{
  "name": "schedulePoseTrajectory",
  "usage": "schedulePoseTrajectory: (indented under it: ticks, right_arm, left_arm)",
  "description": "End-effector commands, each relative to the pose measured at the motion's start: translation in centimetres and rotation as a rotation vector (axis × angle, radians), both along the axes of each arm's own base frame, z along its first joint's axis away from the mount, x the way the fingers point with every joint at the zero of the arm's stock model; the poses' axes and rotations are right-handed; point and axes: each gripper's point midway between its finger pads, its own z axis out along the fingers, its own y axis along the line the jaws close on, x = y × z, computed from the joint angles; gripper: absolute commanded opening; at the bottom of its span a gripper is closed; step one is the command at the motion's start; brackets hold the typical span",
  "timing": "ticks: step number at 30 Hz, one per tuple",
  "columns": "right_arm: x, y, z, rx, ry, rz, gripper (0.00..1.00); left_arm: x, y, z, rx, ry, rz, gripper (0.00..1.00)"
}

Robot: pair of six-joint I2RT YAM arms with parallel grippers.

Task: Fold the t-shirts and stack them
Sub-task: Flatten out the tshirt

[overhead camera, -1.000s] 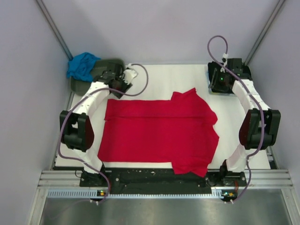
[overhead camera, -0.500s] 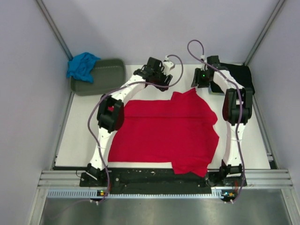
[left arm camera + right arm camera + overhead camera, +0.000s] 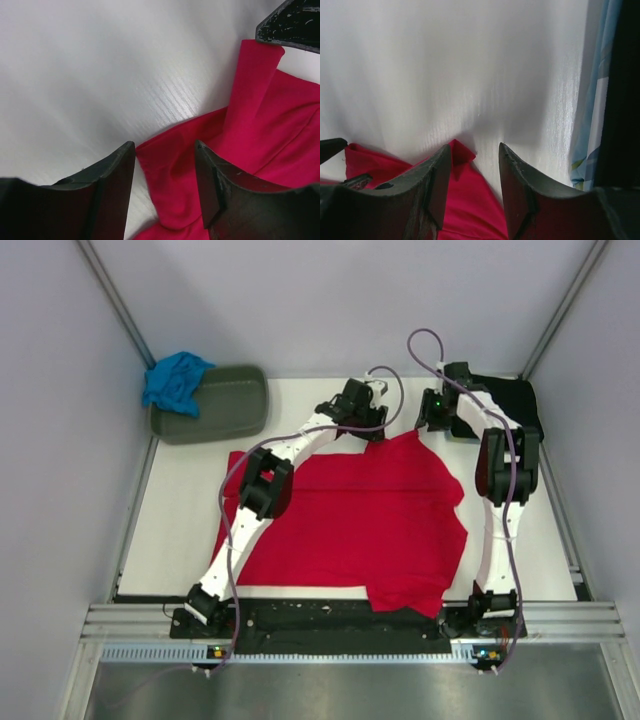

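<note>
Turquoise t-shirt (image 3: pixel 175 380): heaped at the tabletop's far-left corner. Left gripper (image 3: pixel 164 145): swung in from that corner within the last second, jaws apart astride the far edge of the red t-shirt (image 3: pixel 350 520), which lies spread mid-table. Right gripper (image 3: pixel 474 146): likewise newly arrived, open around the sleeve tip, holding nothing. Black t-shirt (image 3: pixel 522 400): far-right corner. A two-handed pinch for the fold looks imminent.

Left claw (image 3: pixel 164 150): two dark fingers at the bottom edge, standing apart, clamping nothing.
Red t-shirt (image 3: pixel 270 125): wrinkled edge lies in the gap and spreads right; a narrow strip rises to a dark part (image 3: pixel 295 25) in the upper right corner.
White worktop (image 3: pixel 100 65): fills the upper left.
</note>
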Motion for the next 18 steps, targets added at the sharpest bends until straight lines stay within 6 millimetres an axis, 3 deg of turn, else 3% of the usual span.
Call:
schedulePoseTrajectory:
  ticks: [1, 4, 8, 10, 13, 17, 18]
  right_arm:
    - [0.2, -0.6, -0.9, -0.009, 0.017, -0.062, 0.42]
    - [-0.2, -0.2, -1.6, 0.021, 0.044, -0.067, 0.42]
    - [-0.4, 1.0, -2.7, 0.082, 0.081, -0.051, 0.41]
    - [-0.5, 1.6, -3.0, 0.118, 0.098, -0.047, 0.40]
    - [-0.8, 2.3, -3.3, 0.158, 0.119, -0.048, 0.33]
    - [-0.2, 3.9, -2.5, 0.256, 0.116, -0.003, 0.00]
    - [0.1, 4.1, -2.1, 0.270, 0.110, 0.001, 0.00]
  left_arm:
    - [0.9, -1.0, 2.4, -0.081, -0.009, 0.037, 0.54]
    - [0.0, -1.3, 1.4, -0.093, 0.044, 0.022, 0.46]
    - [-0.4, -1.4, 0.9, -0.113, 0.080, 0.018, 0.00]
    - [-0.2, -1.5, 1.7, -0.134, 0.063, 0.001, 0.00]
    - [1.3, -1.1, 4.8, -0.147, -0.028, 0.001, 0.00]
    - [3.3, -0.5, 10.4, -0.136, -0.226, -0.029, 0.00]
    - [3.6, -0.2, 11.2, -0.125, -0.265, -0.028, 0.00]
